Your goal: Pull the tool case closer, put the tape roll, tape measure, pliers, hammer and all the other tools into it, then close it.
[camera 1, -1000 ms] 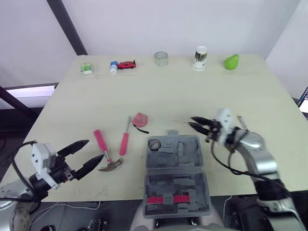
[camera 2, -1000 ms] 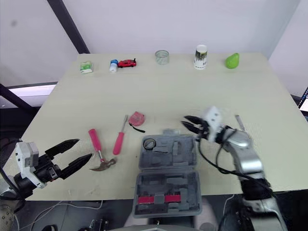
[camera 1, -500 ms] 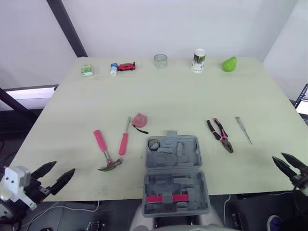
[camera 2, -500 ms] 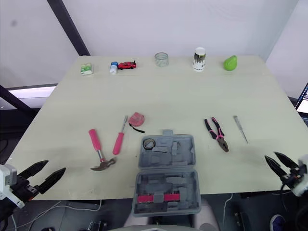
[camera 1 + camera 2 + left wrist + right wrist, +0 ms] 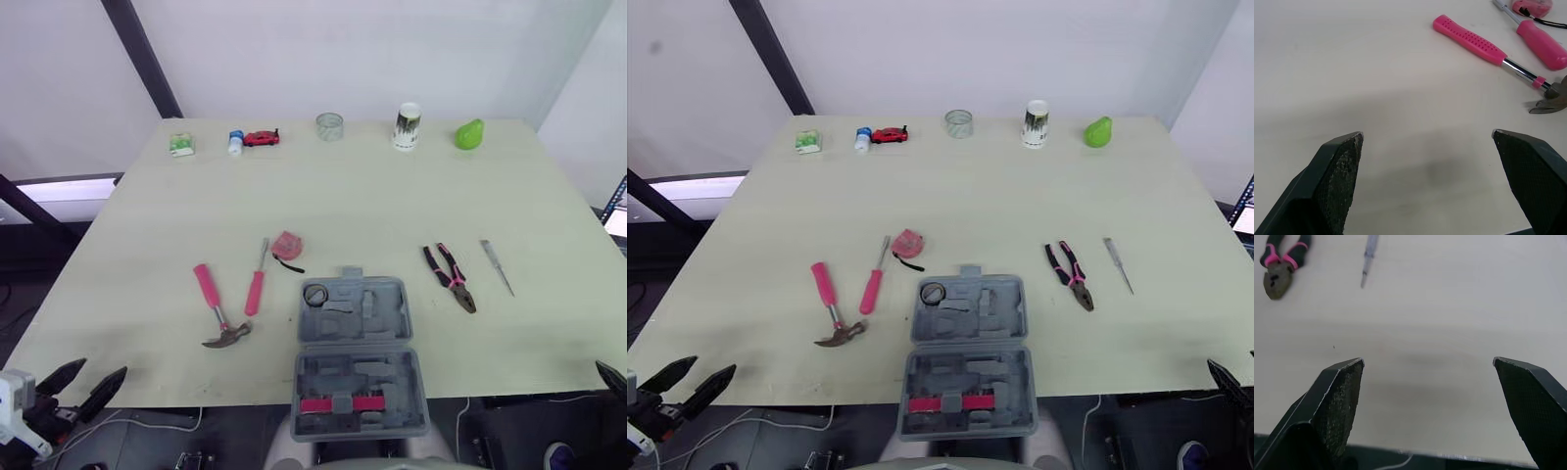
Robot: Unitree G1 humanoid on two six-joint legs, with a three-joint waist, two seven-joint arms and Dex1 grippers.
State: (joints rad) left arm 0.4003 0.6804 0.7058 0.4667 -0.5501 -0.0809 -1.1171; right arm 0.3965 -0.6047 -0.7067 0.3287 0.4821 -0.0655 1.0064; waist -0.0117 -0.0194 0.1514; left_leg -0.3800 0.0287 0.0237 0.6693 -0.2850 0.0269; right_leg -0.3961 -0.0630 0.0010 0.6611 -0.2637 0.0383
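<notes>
The grey tool case lies open at the table's front edge, its near half hanging over the edge. A tape roll sits in its far left corner. Left of the case lie a pink tape measure, a pink-handled screwdriver and a pink-handled hammer. To its right are the pliers and a thin metal tool. My left gripper is open and empty, low off the front left corner. At the front right edge my right gripper is open and empty too.
Along the table's far edge stand a green box, a small bottle with a red toy car, a glass cup, a paper cup and a green pear. A dark slanted post rises at the back left.
My right gripper has drawn back from over the pliers to the front right edge and opened wide. The left gripper has pulled back and down from beside the hammer, staying open.
</notes>
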